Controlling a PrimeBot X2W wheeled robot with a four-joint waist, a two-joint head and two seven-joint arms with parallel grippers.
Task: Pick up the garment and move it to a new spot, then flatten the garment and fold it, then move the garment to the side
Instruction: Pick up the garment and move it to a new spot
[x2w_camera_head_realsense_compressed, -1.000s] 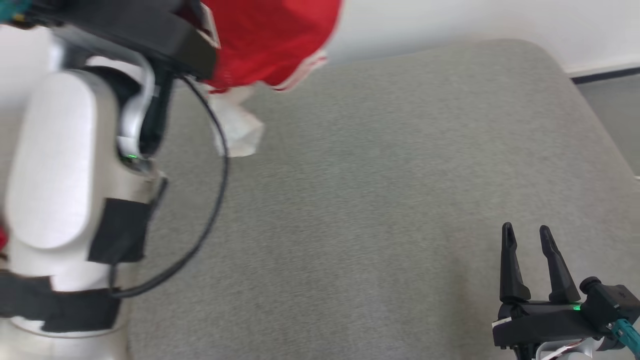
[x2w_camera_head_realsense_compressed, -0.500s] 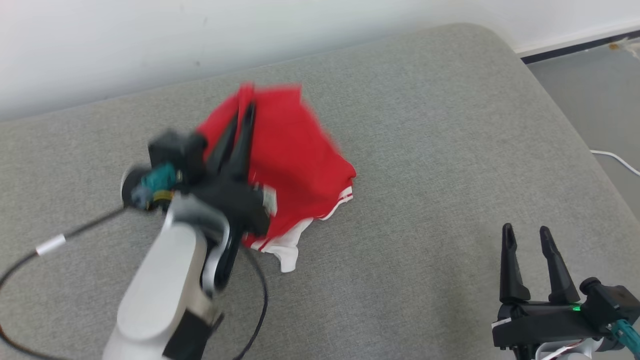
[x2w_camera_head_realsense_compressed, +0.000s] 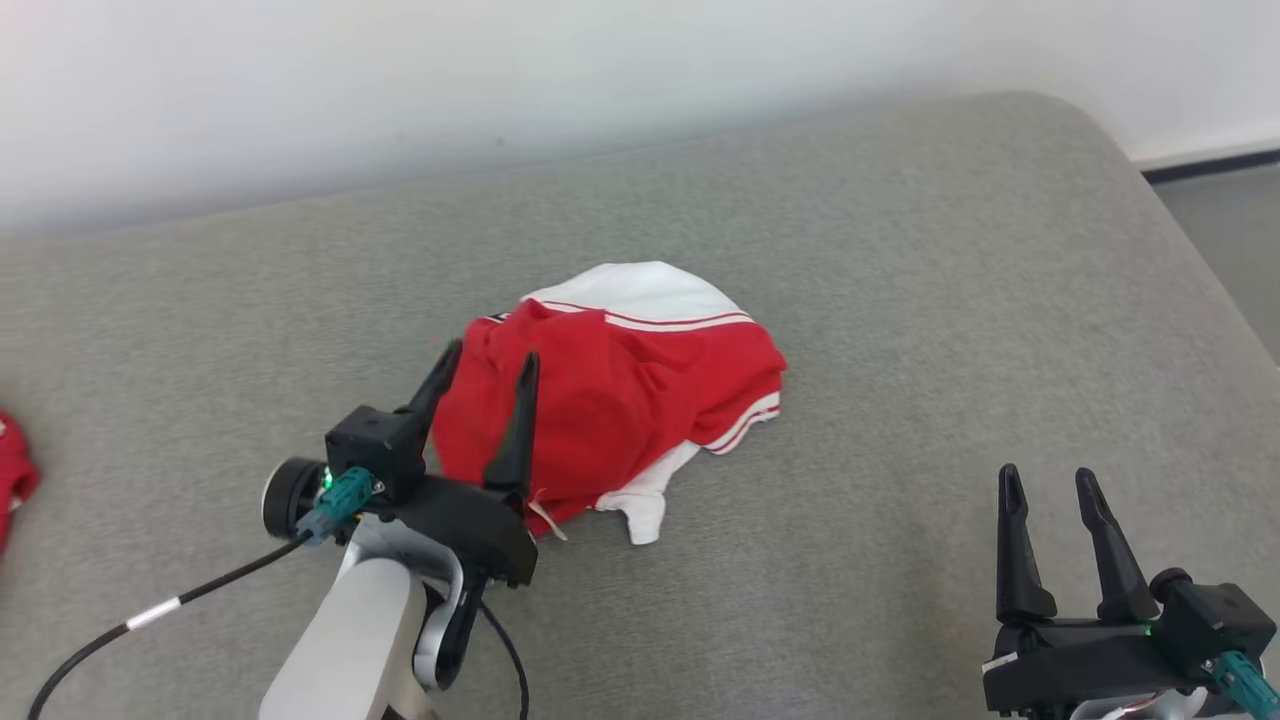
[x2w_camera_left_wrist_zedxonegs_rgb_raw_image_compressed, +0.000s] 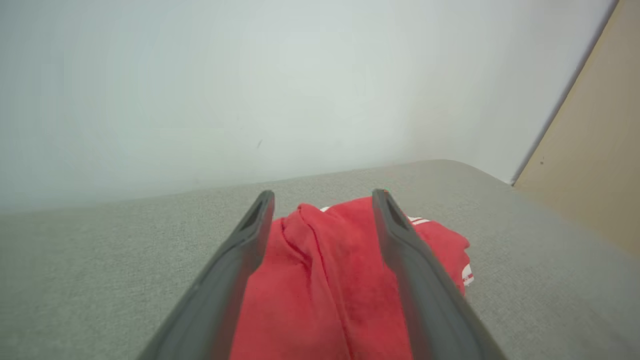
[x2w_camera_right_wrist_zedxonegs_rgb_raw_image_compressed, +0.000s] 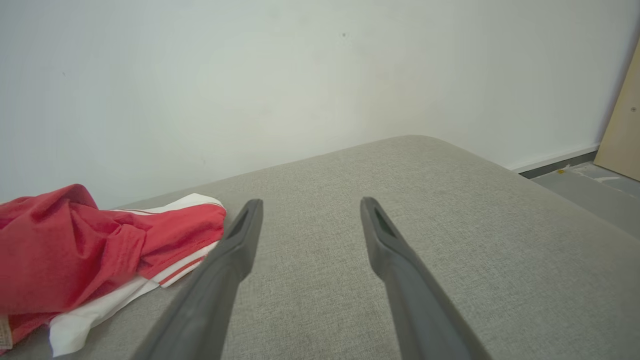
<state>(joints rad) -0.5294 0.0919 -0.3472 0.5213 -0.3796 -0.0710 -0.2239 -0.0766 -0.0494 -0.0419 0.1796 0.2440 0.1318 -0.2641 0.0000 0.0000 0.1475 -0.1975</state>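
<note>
The garment (x2w_camera_head_realsense_compressed: 620, 400), red with white panels and stripes, lies crumpled in a heap near the middle of the grey cushion (x2w_camera_head_realsense_compressed: 900, 300). My left gripper (x2w_camera_head_realsense_compressed: 488, 362) stands open at the heap's near-left side, its two fingers spread over the red cloth and not pinching it. In the left wrist view the garment (x2w_camera_left_wrist_zedxonegs_rgb_raw_image_compressed: 320, 280) lies between and under the spread fingers of the left gripper (x2w_camera_left_wrist_zedxonegs_rgb_raw_image_compressed: 324, 194). My right gripper (x2w_camera_head_realsense_compressed: 1047, 480) is open at the lower right, well apart from the cloth. In the right wrist view the right gripper (x2w_camera_right_wrist_zedxonegs_rgb_raw_image_compressed: 310, 202) points over bare cushion, with the garment (x2w_camera_right_wrist_zedxonegs_rgb_raw_image_compressed: 85, 245) to its left.
A white wall (x2w_camera_head_realsense_compressed: 500, 70) runs behind the cushion. Another red cloth (x2w_camera_head_realsense_compressed: 12, 470) shows at the far left edge. Grey floor (x2w_camera_head_realsense_compressed: 1230, 220) lies past the cushion's rounded right corner. A black cable (x2w_camera_head_realsense_compressed: 150, 615) trails from my left wrist.
My left arm swung down from high up with the garment and its gripper opened, letting the cloth drop into a heap on the cushion. The head camera also shifted. The right gripper stayed put.
</note>
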